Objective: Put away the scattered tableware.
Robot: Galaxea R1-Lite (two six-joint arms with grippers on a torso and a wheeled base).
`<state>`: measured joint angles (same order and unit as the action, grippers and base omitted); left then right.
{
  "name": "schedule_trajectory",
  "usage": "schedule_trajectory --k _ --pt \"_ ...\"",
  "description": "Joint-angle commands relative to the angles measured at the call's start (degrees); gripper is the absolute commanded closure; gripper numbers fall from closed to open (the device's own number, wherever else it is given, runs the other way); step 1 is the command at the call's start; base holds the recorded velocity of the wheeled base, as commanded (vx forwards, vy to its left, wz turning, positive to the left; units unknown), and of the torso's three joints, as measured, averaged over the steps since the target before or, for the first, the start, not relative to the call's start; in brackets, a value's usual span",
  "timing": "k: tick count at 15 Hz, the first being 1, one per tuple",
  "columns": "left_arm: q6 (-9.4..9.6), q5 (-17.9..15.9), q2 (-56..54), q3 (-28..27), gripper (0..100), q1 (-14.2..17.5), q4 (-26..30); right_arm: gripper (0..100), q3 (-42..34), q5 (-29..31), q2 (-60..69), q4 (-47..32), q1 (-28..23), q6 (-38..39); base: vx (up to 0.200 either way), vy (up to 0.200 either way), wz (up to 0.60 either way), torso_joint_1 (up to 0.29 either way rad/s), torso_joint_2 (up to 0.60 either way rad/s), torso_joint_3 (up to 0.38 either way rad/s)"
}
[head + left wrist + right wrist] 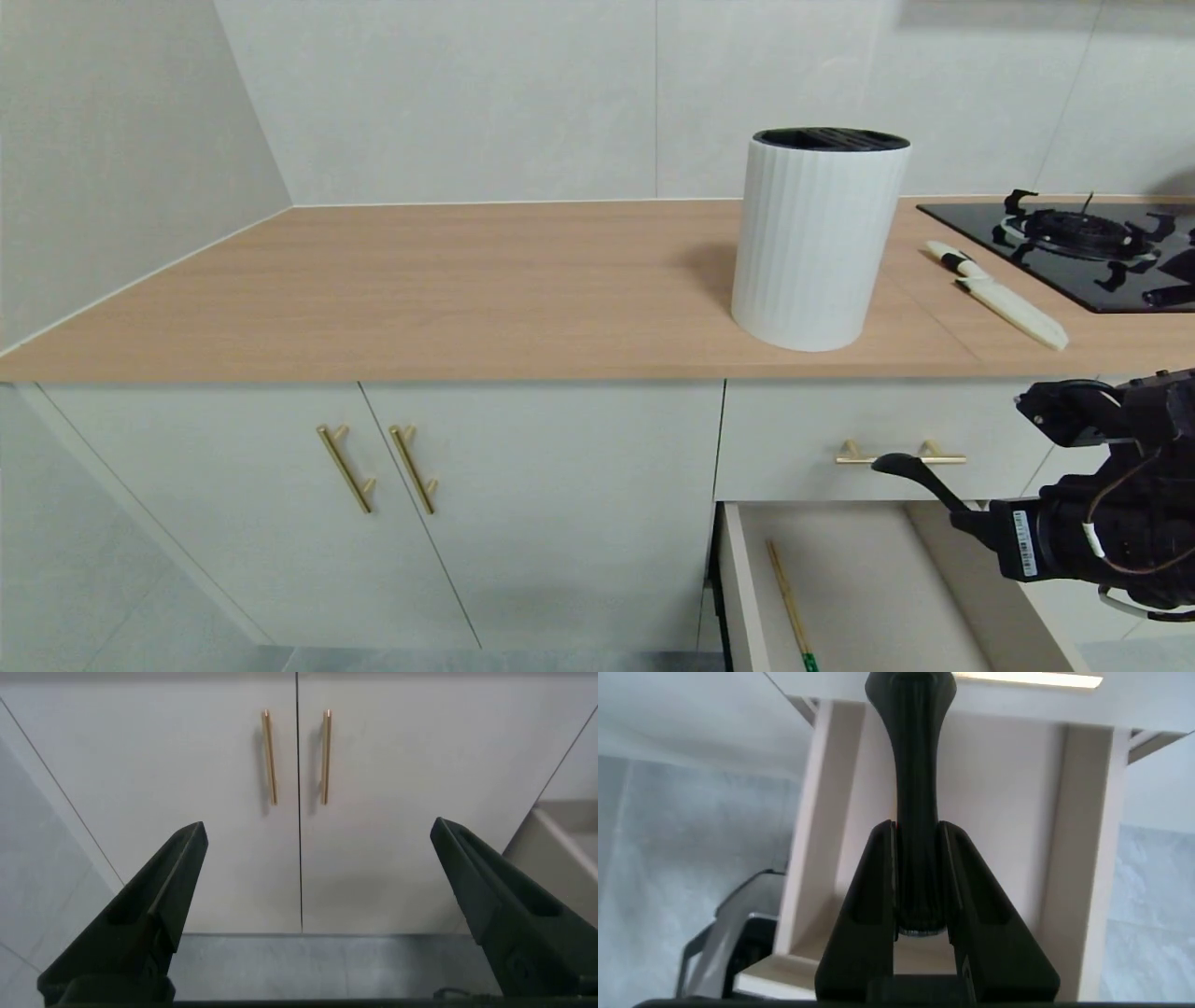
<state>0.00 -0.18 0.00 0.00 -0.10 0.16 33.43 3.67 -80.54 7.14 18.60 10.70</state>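
My right gripper [971,519] is shut on a slim black utensil [908,469] and holds it over the open lower drawer [742,579]. In the right wrist view, the utensil's head [913,756] runs out from between the closed fingers [868,887], with the drawer's pale inside [1008,812] beneath it. A pair of chopsticks [790,602] lies in the drawer along its left side. A white knife [999,297] lies on the wooden countertop [467,289] to the right of a white ribbed knife block [817,238]. My left gripper [318,835] stands open before the cabinet doors, holding nothing.
A black gas hob [1074,238] sits at the counter's far right. A shut upper drawer with a gold handle [901,457] is just above the open one. Two cabinet doors with gold handles [373,467] are on the left, their handles [269,756] facing my left gripper.
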Motion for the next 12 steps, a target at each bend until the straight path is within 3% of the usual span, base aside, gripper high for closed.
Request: schedule_trajectory --k 1,9,12 --pt "0.0 0.0 0.0 0.0 0 0.0 0.0 100 0.0 0.0 -0.9 0.1 0.0 -0.1 0.0 0.0 0.0 -0.183 0.46 0.256" --pt "0.0 0.0 0.0 0.0 0 0.0 0.0 100 -0.2 0.1 -3.0 0.7 0.0 0.0 0.0 0.0 0.0 -0.173 0.45 0.286" --pt "0.0 0.0 0.0 0.0 0 0.0 0.0 100 -0.8 0.2 -3.5 2.2 -0.1 -0.1 0.0 0.0 0.0 -0.064 0.22 0.132"
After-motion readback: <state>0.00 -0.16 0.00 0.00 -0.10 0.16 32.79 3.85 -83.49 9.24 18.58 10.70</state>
